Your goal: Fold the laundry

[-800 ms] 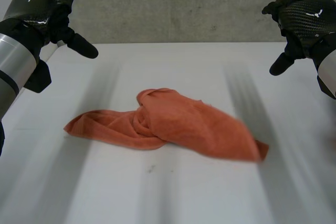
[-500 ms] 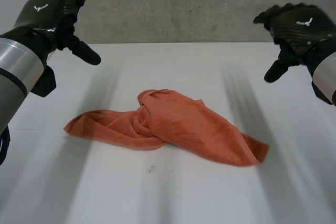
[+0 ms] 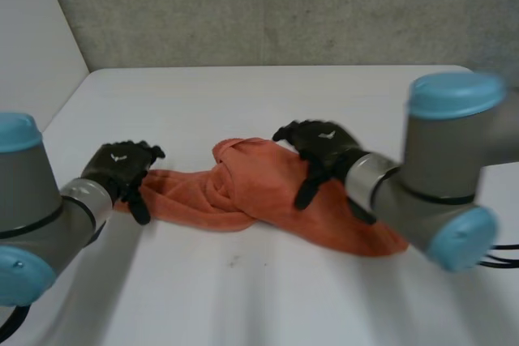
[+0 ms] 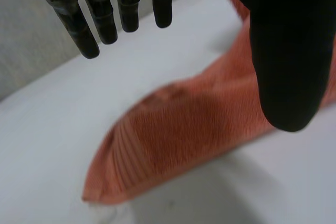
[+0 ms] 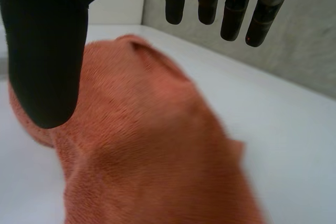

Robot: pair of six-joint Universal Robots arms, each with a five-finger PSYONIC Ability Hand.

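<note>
Orange terry towel point(image 3: 259, 196) lies crumpled at mid-table on the white table point(image 3: 243, 297), with its long axis running left to right. The pile is short and nappy. It is twisted into a bunch at the middle, with a raised loop of fold on the far side. The left end tapers to a narrow tongue and the right end spreads broad and flatter.

Left hand point(image 3: 120, 166), black and glossy-shelled, is at the towel's left end. In the left wrist view its fingers point(image 4: 105, 19) hang straight and spread over bare table beyond the cloth. The thumb point(image 4: 286, 66) stands well apart from them over the towel, and nothing is grasped. Beneath the palm we note the towel's corner, with a flat ribbed band along its short edge. We cannot tell whether the thumb tip touches the cloth.

Right hand point(image 3: 320, 145) is over the towel's middle, just right of the raised fold. In the right wrist view its fingers point(image 5: 231, 14) are straight and the thumb point(image 5: 44, 61) is held wide. The span is open and holds nothing, with the towel's humped fold under the palm. Contact with the cloth is not resolvable.

The right arm point(image 3: 438, 176) covers part of the towel's right end. The towel's underside and inner folds are hidden. A rough grey wall point(image 3: 284, 6) stands behind the table's far edge.
</note>
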